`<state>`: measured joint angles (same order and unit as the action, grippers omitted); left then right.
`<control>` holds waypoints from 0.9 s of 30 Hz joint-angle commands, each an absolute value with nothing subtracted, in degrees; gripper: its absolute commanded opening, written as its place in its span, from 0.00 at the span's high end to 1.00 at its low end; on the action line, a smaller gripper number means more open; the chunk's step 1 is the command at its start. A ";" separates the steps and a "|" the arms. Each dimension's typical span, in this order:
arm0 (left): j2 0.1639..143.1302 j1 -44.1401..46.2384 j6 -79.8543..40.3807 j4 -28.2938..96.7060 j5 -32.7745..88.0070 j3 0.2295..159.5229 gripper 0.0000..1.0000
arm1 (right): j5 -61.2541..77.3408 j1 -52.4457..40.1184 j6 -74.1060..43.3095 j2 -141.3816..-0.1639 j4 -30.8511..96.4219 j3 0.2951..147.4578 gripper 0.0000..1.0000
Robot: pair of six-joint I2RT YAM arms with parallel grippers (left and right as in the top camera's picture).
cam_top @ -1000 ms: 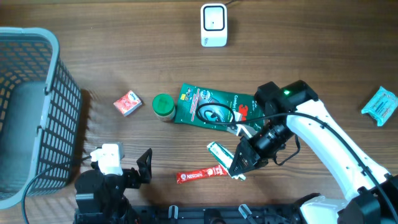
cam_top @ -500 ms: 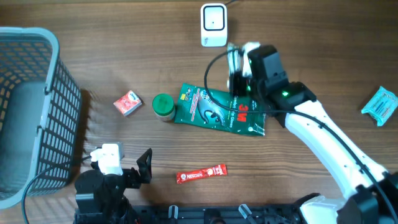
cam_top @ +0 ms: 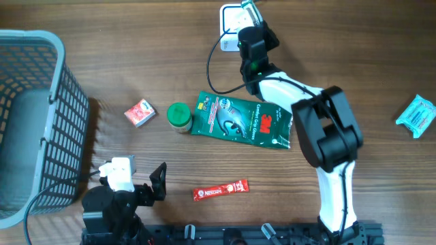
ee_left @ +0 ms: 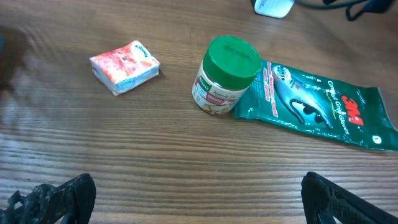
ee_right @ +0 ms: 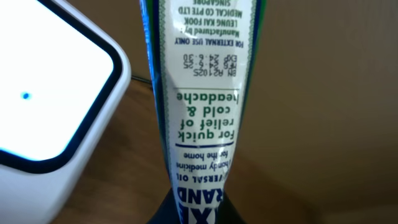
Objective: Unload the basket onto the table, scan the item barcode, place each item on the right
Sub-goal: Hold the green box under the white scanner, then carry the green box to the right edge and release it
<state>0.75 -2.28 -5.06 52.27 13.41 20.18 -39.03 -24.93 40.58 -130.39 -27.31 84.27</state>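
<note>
One medicated-oil box (ee_right: 200,93), pinched between right fingers (ee_right: 233,210), beside white scanner (ee_right: 43,81)

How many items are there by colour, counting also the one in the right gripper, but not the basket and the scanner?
Red: 2 (small box, sachet)
Green: 2 (green-lidded jar, 3M packet)
Light blue: 1 (wrapped pack)
White with green print: 1 (narrow box in the right gripper)
Total: 6

**Right arm up at the scanner**

We see our right claw (cam_top: 251,16) pinching a slim packet (cam_top: 247,7) beside the white scanner (cam_top: 231,22). On the table (cam_top: 136,54) lie a green pouch (cam_top: 240,120), a jar (cam_top: 179,116), a red box (cam_top: 139,112) and a red sachet (cam_top: 220,190).
</note>
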 commanded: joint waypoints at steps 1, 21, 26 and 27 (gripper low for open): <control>0.38 -2.52 -4.80 51.99 13.87 20.03 0.00 | -43.51 -24.69 61.98 -136.11 -33.95 88.42 0.96; 0.38 -2.52 -4.80 52.01 13.87 20.03 0.00 | -35.55 -22.41 20.01 -108.88 13.74 88.40 0.96; 0.38 -2.52 -4.80 52.01 13.87 20.03 0.00 | -8.34 -1.89 -12.78 -106.72 38.98 87.02 0.96; 0.38 -2.52 -4.78 52.01 13.87 20.03 0.00 | -7.64 2.83 -16.43 -107.42 39.75 85.62 0.96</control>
